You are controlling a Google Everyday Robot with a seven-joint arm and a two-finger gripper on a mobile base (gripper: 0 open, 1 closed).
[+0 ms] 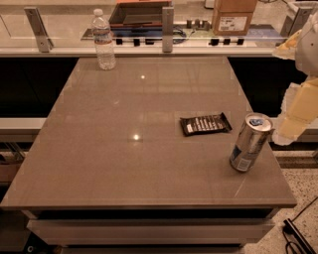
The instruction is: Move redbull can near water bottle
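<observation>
The redbull can [251,143], slim and silver with blue patches near the base and a blue tab top, stands on the grey table [124,163] near its right front corner. The water bottle [104,39], clear with a white cap, stands upright at the table's far left corner, a long way from the can. My gripper [293,121], pale cream, hangs at the right edge of the camera view. It is just right of the can's top and past the table's right edge. It does not hold the can.
A flat black snack wrapper [205,123] lies just left of and behind the can. Behind the table runs a counter with metal posts [167,29], a dark tray [139,14] and a cardboard box [233,16]. Black cables [298,238] lie on the floor at the lower right.
</observation>
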